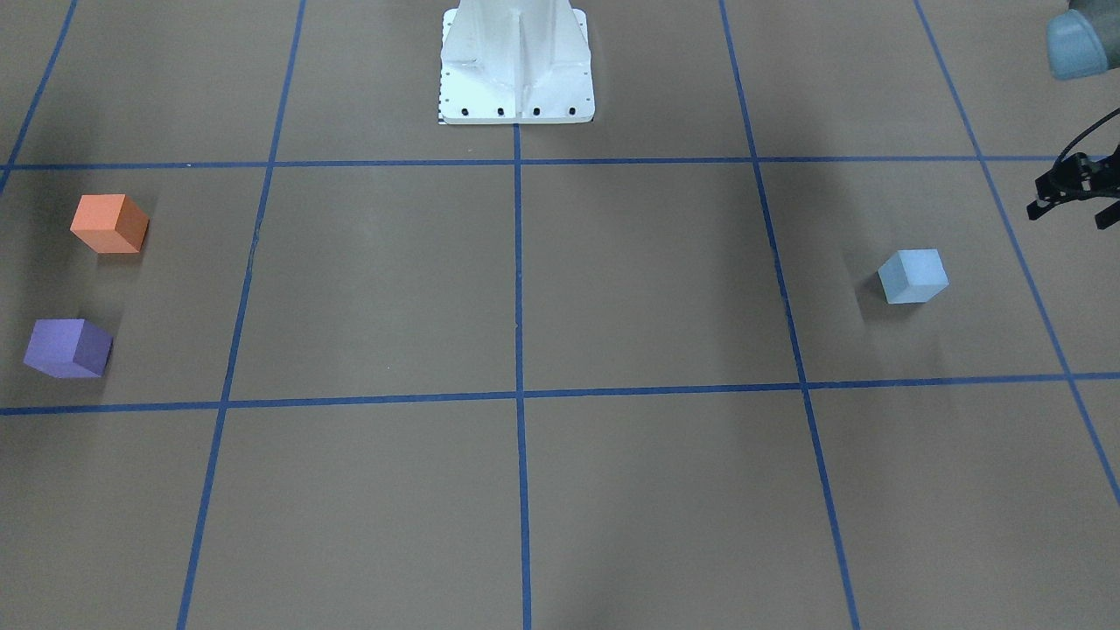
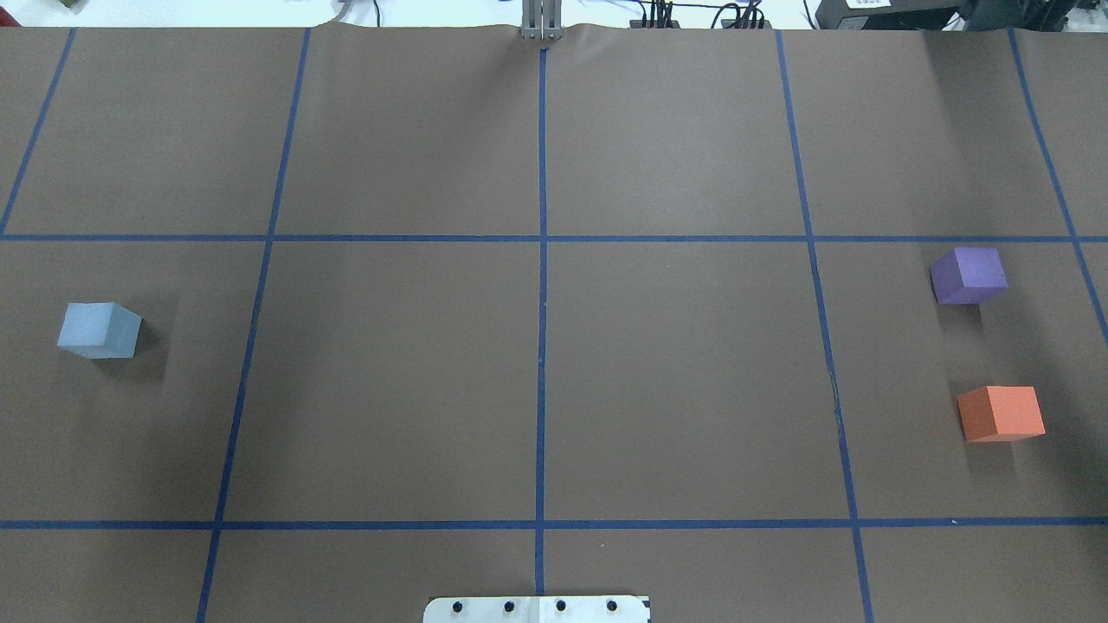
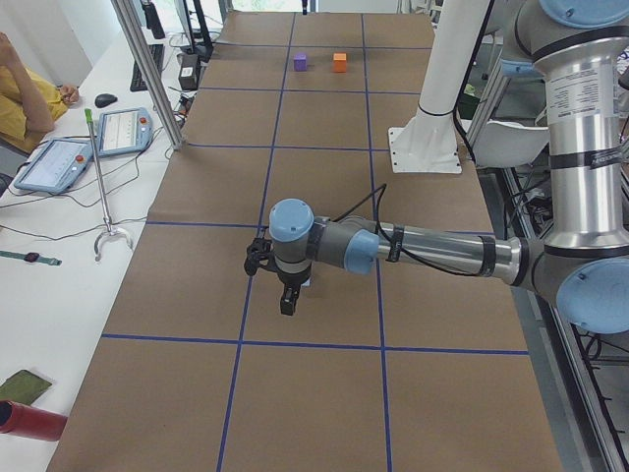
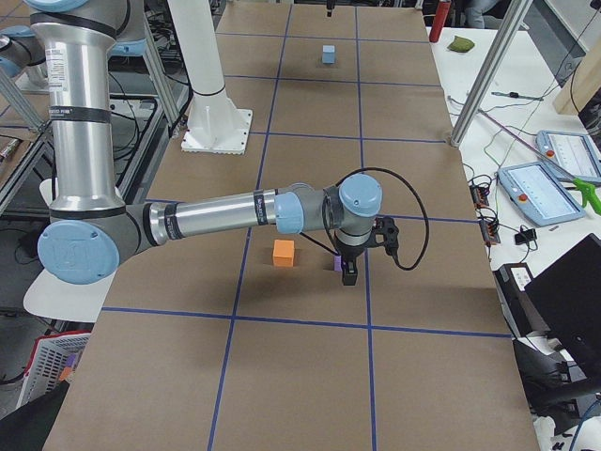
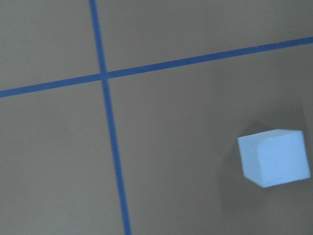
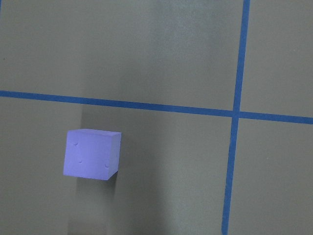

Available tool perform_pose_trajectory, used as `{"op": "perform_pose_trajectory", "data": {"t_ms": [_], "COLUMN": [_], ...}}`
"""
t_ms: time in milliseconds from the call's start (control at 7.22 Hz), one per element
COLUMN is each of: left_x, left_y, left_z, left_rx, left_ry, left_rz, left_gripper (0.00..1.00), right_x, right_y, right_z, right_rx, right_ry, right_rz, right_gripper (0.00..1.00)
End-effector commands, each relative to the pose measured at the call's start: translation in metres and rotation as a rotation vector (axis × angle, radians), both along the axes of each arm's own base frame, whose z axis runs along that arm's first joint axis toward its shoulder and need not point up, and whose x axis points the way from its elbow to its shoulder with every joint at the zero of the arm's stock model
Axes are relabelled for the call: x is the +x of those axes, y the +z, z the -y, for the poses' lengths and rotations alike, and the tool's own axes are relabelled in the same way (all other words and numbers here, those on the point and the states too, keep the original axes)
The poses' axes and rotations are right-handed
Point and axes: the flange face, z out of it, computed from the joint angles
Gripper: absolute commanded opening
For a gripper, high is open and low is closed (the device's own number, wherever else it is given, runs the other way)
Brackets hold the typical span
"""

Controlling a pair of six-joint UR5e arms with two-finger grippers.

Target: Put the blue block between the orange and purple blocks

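Observation:
The blue block (image 2: 99,330) lies alone on the table's left side; it also shows in the front view (image 1: 913,276) and low right in the left wrist view (image 5: 274,156). The purple block (image 2: 969,275) and the orange block (image 2: 1001,414) lie on the right side with a gap between them. My left gripper (image 3: 287,298) hangs above the table beside the blue block. My right gripper (image 4: 349,272) hangs over the purple block (image 6: 92,154), next to the orange block (image 4: 284,252). No fingers show in the wrist views, but both grippers are open.
The white robot base (image 1: 516,61) stands at the table's near-robot middle edge. Blue tape lines (image 2: 542,303) mark a grid on the brown table. A side table with tablets (image 3: 59,162) and a seated person (image 3: 25,93) is beyond the far edge.

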Motion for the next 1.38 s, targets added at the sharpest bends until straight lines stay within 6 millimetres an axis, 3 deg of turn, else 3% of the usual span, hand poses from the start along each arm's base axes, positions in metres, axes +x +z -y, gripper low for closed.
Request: {"op": "perform_pose_trajectory", "data": {"t_ms": [0, 138, 277, 554, 692, 831, 1246], "left_x": [0.063, 0.102, 0.127, 0.135, 0.149, 0.156, 0.158], "left_y": [-0.006, -0.018, -0.022, 0.009, 0.017, 0.017, 0.018], "left_z": [0.015, 0.016, 0.017, 0.021, 0.028, 0.037, 0.036], "left_rx": [-0.027, -0.082, -0.103, -0.106, -0.094, -0.098, -0.098], "left_ry": [0.032, 0.021, 0.032, 0.038, 0.046, 0.045, 0.050], "left_rz": [-0.023, -0.022, -0.023, -0.008, -0.004, -0.004, -0.002], "left_gripper": [1.00, 1.00, 1.00, 1.00, 1.00, 1.00, 1.00], "right_x": [-0.003, -0.004, -0.005, -0.008, -0.009, -0.011, -0.012], "right_y": [0.004, 0.005, 0.005, 0.007, 0.007, 0.007, 0.007], "right_z": [-0.002, -0.003, -0.003, -0.003, -0.003, -0.003, -0.003], "right_rx": [-0.005, -0.007, -0.008, -0.011, -0.012, -0.013, -0.013], "right_ry": [-0.007, -0.009, -0.011, -0.018, -0.020, -0.022, -0.025], "right_rz": [0.001, 0.002, 0.005, 0.005, 0.005, 0.005, 0.006], "right_gripper": [1.00, 1.00, 1.00, 1.00, 1.00, 1.00, 1.00]}}
